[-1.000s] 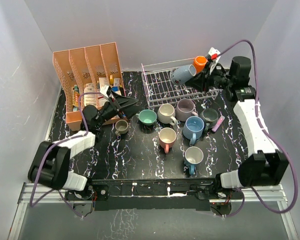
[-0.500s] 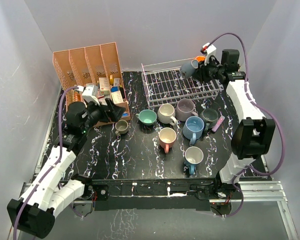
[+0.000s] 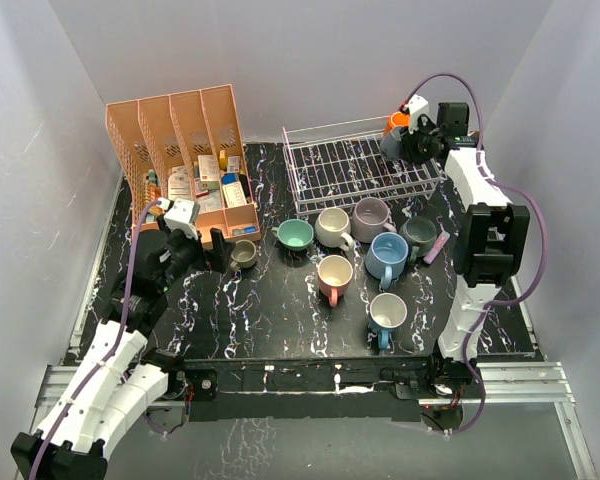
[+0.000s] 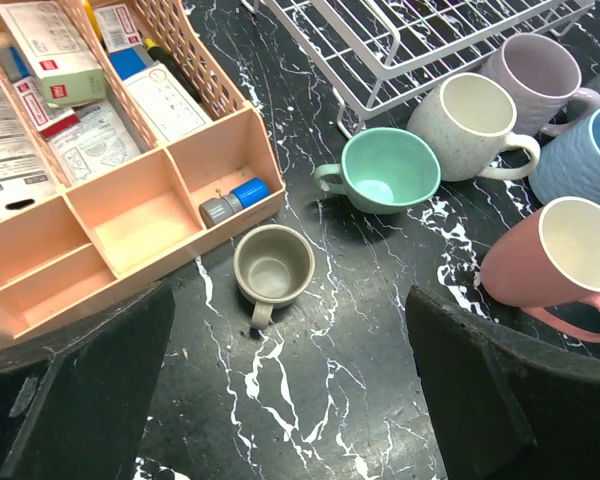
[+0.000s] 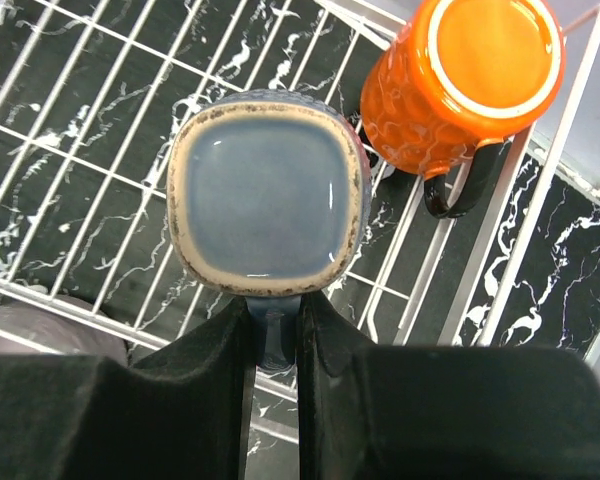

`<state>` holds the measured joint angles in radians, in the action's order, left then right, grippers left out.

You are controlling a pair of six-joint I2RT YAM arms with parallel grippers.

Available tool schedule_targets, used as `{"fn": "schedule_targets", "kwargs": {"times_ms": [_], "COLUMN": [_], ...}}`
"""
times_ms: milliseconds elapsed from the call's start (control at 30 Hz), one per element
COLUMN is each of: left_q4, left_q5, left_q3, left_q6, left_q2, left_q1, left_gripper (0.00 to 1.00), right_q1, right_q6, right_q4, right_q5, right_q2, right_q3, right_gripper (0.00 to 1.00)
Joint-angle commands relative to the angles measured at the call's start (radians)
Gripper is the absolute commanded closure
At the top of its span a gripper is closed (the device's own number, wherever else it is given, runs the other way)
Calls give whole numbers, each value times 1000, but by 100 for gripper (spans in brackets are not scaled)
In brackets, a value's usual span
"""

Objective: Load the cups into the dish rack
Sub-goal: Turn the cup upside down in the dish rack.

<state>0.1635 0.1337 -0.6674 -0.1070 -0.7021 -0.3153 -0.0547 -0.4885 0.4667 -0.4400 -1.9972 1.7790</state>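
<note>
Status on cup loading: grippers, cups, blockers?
Right gripper shut on grey-blue cup, by the handle, over dish rack beside orange cup. Left gripper open above olive cup. Eight cups on table. No blockers seen.

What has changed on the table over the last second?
The right pincer, holding the upside-down blue-grey ceramic mug by its handle, carried it rightward over the white wire dish rack to beside the orange mug. The left pincer, open, drew back from the salmon plastic organizer to near the small olive mug. The other mugs stayed put.
</note>
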Motion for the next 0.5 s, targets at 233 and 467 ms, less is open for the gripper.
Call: {"fn": "schedule_targets", "kwargs": {"times_ms": [233, 467], "left_q4": [-2, 1], "left_q5": [-41, -15], "left_q3": [7, 4], "left_q6": [38, 45], "left_q2": [12, 2], "left_q1": [5, 5], "left_gripper": [3, 3], "right_q1": [-17, -18], "right_q6": [-32, -9], "right_q4": [-94, -130], "right_q5": [114, 158], "right_q2": [-93, -124], "right_q3": [109, 101], "right_gripper": [92, 91]}}
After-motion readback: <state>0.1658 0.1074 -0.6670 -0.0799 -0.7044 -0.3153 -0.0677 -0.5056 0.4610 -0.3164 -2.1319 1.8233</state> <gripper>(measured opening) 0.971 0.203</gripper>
